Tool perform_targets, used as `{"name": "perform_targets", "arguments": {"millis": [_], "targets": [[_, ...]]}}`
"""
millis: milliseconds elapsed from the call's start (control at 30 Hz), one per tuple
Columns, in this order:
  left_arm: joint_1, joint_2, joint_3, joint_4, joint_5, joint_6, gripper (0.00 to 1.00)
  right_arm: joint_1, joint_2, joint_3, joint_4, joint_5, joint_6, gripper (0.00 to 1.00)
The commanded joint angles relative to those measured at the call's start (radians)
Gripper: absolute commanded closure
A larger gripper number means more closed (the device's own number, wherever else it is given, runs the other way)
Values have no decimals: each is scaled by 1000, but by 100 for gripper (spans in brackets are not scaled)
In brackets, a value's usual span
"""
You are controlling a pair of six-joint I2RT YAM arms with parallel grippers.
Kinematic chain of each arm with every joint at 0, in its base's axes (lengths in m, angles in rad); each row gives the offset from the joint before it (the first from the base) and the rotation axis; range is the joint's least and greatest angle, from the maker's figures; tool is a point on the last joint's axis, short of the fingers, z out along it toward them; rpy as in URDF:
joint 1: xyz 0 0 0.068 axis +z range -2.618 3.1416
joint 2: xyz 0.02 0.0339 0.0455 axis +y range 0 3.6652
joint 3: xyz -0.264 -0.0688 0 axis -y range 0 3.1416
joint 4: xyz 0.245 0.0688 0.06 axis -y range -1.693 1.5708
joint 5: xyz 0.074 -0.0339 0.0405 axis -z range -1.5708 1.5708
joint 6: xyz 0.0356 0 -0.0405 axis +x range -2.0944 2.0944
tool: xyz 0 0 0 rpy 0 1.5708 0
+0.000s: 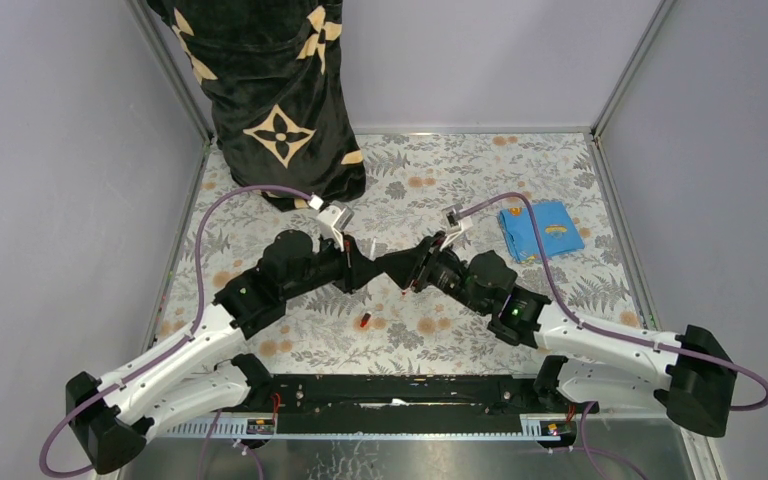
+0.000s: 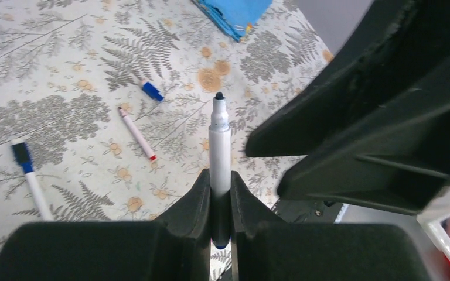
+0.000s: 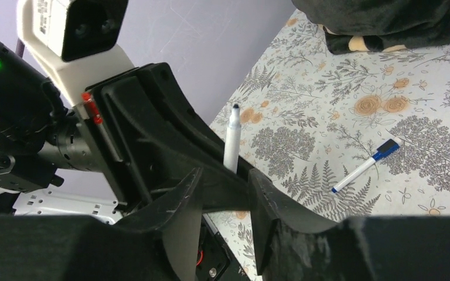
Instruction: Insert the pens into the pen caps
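Observation:
My left gripper (image 2: pixel 220 181) is shut on a white pen (image 2: pixel 220 140), which stands up between its fingers with the dark tip away from the camera. My right gripper (image 3: pixel 225 178) is open with nothing held, its jaws close around the left gripper's finger and the same pen (image 3: pixel 232 140). Both grippers meet mid-table, left (image 1: pixel 365 265) and right (image 1: pixel 422 262). On the table lie a red-tipped pen (image 2: pixel 136 133), a short blue cap (image 2: pixel 151 90), a white pen with a blue end (image 2: pixel 29 175), and a small red cap (image 1: pixel 365 320).
A folded blue cloth (image 1: pixel 540 230) lies at the back right of the floral table cover. Black fabric with gold motifs (image 1: pixel 270 90) hangs onto the back left corner. Grey walls close in the table on three sides.

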Motion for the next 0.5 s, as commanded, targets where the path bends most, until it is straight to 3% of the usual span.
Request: {"name": "perform_targets", "arguments": {"millis": [0,200,300,467], "targets": [[7,-37,28,-47,-115,56,100,12,-71,15,-90,83,-21,57],[6,-61,87,-254,-258,116,100,-16,-14,141,-574,324,-45,43],[7,-58,109,-333,-282,142,100,-117,89,233,-783,249,-87,41],[7,-92,84,-367,-303,161,100,-272,249,304,-879,145,-205,41]]}}
